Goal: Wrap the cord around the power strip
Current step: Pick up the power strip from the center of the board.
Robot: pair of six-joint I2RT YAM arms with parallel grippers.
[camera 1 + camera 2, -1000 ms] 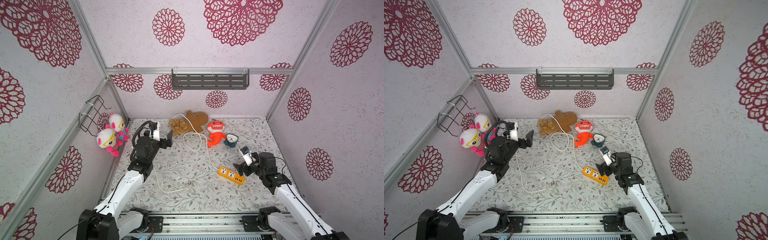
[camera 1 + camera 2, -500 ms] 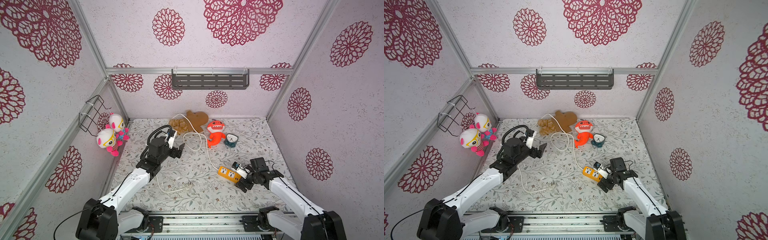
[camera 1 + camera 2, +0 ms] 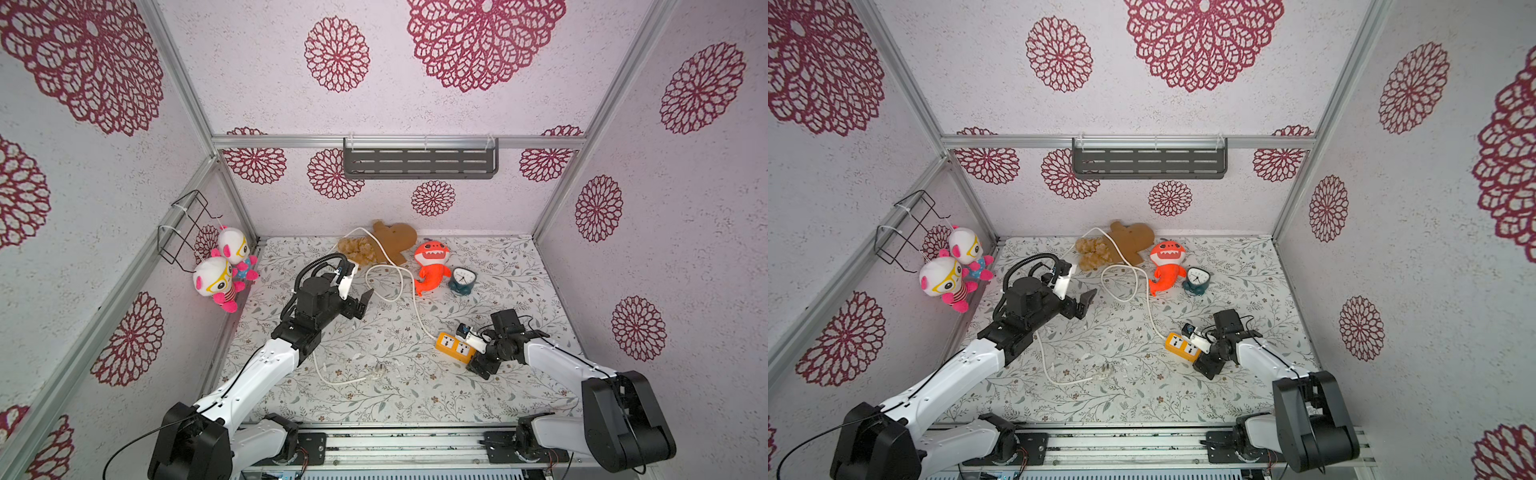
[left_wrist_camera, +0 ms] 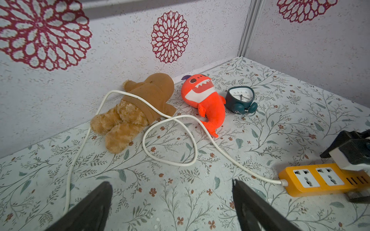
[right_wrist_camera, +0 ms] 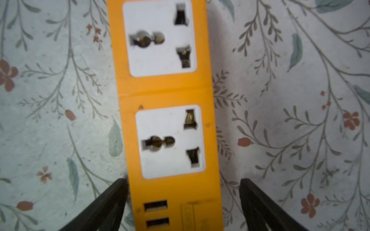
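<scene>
Power strip (image 3: 454, 347) lies flat on the table (image 3: 519, 274), sockets up, just ahead of the right arm. The right gripper (image 5: 183, 180) straddles its USB end with jaws parted: one finger (image 5: 112, 192) sits at the casing's edge and the other stands clear, so nothing is clamped. The left gripper (image 4: 171, 182) is spread wide and empty above the table, near the cord (image 4: 180, 165). The cord leaves the strip's far end, loops beside the orange shark toy (image 4: 208, 102), crosses the brown plush toy (image 4: 140, 108) and ends at its plug (image 3: 378, 368) near the table's front. Assessment: the strip is rigid, light and smooth-sided, liable to skid, and is best gripped across its long sides at the USB end. The cord is limp, slightly springy, and best taken on a free run; the draped stretch may drag the plush.
</scene>
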